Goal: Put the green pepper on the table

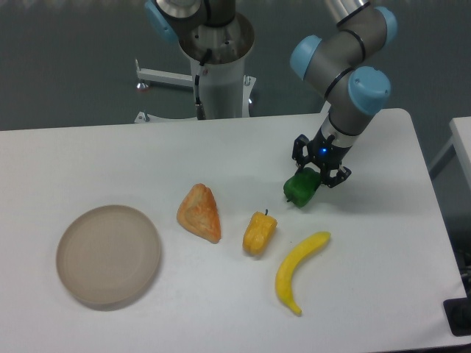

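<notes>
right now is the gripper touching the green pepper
Touching. The fixed camera shows the gripper with its fingers closed around the top of the green pepper, no gap between them.

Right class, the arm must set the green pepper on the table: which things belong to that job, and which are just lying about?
Belong to the job:
green pepper
table
pincer

Just lying about:
yellow-orange pepper
banana
plate
orange wedge-shaped food

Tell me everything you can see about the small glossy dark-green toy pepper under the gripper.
The small glossy dark-green toy pepper looks like lumpy, blocky plastic. It sits low at the white table, right of centre, behind the yellow banana. The black two-finger gripper straddles its upper right side; whether the fingers grip it, or whether it rests on the table, is unclear.
</notes>
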{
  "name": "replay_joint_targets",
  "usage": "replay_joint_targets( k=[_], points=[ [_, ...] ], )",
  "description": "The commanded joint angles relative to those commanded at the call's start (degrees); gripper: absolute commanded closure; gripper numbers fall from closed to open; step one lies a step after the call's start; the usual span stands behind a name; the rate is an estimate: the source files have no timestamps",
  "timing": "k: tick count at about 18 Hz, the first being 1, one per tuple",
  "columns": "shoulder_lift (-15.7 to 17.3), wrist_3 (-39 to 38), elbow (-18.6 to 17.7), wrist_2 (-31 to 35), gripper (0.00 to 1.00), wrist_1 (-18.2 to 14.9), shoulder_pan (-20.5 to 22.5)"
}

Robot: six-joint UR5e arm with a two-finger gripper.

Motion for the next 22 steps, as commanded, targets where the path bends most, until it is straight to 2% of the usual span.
replay_joint_targets(
  k=[3,9,12,17,22],
  points=[
    [0.0,-0.1,0.0,0.1,0.18,0.1,0.0],
    [0.2,0.0,0.6,0.4,0.01,0.2,0.3],
    [1.1,0.1,1.6,1.4,0.0,0.8,0.6],
    [-0.2,2.2,9.1,7.6,0.0,0.9,0.6],
    [-5.3,4.9,17.4,7.7,0.0,1.2,0.1]
  ],
)
